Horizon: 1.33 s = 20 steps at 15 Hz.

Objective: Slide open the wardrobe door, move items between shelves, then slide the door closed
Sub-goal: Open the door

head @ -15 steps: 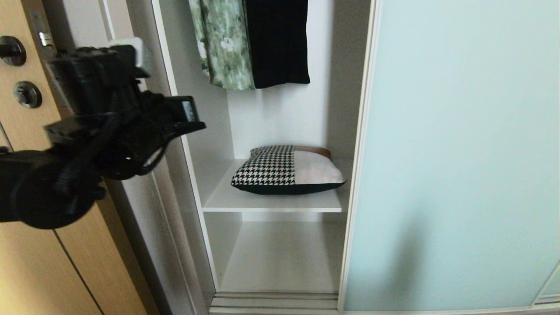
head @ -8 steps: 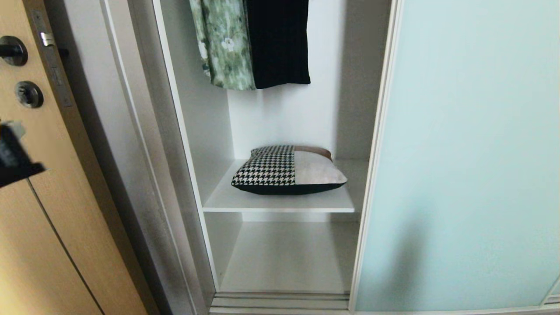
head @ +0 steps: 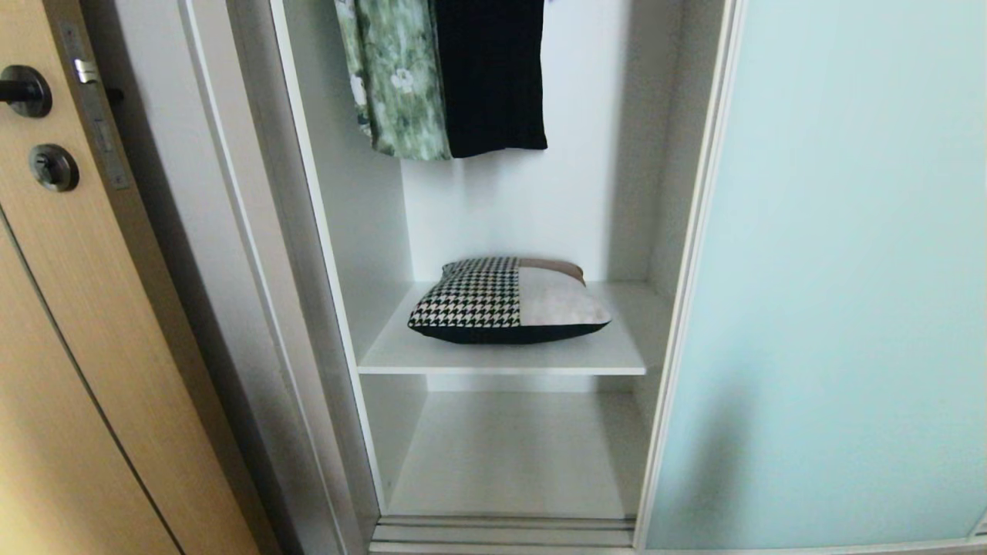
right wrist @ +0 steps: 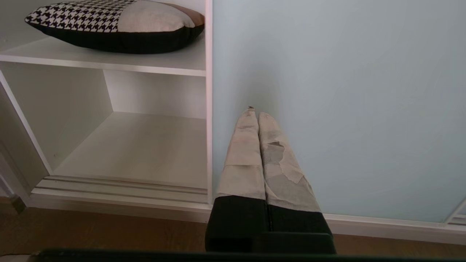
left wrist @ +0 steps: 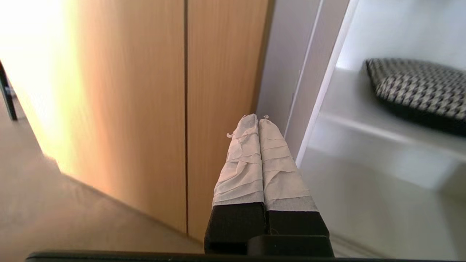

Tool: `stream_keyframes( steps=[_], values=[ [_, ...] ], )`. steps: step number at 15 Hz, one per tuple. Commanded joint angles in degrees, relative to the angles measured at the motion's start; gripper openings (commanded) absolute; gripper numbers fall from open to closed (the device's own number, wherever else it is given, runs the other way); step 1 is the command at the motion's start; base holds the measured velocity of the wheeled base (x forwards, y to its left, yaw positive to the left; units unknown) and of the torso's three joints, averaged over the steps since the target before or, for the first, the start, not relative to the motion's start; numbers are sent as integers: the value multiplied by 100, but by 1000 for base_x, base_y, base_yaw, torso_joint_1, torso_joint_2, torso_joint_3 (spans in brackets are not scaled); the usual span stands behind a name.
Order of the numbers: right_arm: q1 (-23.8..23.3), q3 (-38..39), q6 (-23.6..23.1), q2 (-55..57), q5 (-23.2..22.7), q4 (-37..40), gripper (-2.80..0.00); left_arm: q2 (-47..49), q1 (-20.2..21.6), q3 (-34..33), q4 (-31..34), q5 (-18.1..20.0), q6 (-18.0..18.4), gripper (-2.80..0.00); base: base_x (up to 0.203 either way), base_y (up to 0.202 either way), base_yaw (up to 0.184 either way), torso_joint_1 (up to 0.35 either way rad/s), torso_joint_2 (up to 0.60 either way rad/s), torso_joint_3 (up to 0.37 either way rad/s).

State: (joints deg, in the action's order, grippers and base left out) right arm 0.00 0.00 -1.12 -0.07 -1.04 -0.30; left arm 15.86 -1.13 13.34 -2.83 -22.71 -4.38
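- The sliding wardrobe door (head: 840, 270) stands pushed over to the right, and the wardrobe bay on its left lies open.
- One item, a houndstooth, beige and black cushion (head: 509, 301), lies flat on the upper shelf (head: 493, 358); the lower shelf (head: 509, 455) beneath it is bare.
- A green floral garment (head: 393, 77) and a black garment (head: 490, 73) hang above the cushion.
- The left gripper (left wrist: 257, 122), its taped fingers pressed together and holding nothing, points at the tan wooden door (left wrist: 145, 91) just beside the wardrobe's edge.
- The right gripper (right wrist: 255, 113), also pressed together and empty, sits low in front of the aqua glass.
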Motion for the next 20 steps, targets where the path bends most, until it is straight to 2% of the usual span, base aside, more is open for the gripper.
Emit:
stream_keyframes(
  steps=[1,2,4,5,6,8,9,11,14,20],
  values=[
    [0,3,-12,-1,-1,-5,-280,-953,73,-792,33,54,-52,-280,0,0,0,0,0,0],
    [0,8,-6,-1,4,-5,-280,-1292,79,-964,91,246,-74,-280,0,0,0,0,0,0],
    [0,9,-2,-1,-1,-5,-280,-1586,85,-966,523,1133,-30,-280,0,0,0,0,0,0],
    [0,7,-2,-1,-1,-5,-280,-1586,86,-948,619,1595,106,-280,0,0,0,0,0,0],
    [0,0,-2,-1,-1,-5,-280,-1586,87,-955,648,1982,368,-280,0,0,0,0,0,0],
    [0,9,-2,-1,-1,-5,-280,-1581,87,-1235,589,2320,1240,-280,0,0,0,0,0,0],
    [0,1,-2,-1,-1,-5,-280,-1584,87,-1288,472,2495,1337,-280,0,0,0,0,0,0],
    [0,8,-2,-1,-1,-5,-280,-1586,87,-1286,451,2308,603,-280,0,0,0,0,0,0],
    [0,0,-2,-1,-1,-5,-280,-1586,87,-1290,425,2254,412,-280,0,0,0,0,0,0],
    [0,0,-9,-1,-1,-5,-280,-1586,87,-1334,283,2236,420,-280,0,0,0,0,0,0]
  ],
)
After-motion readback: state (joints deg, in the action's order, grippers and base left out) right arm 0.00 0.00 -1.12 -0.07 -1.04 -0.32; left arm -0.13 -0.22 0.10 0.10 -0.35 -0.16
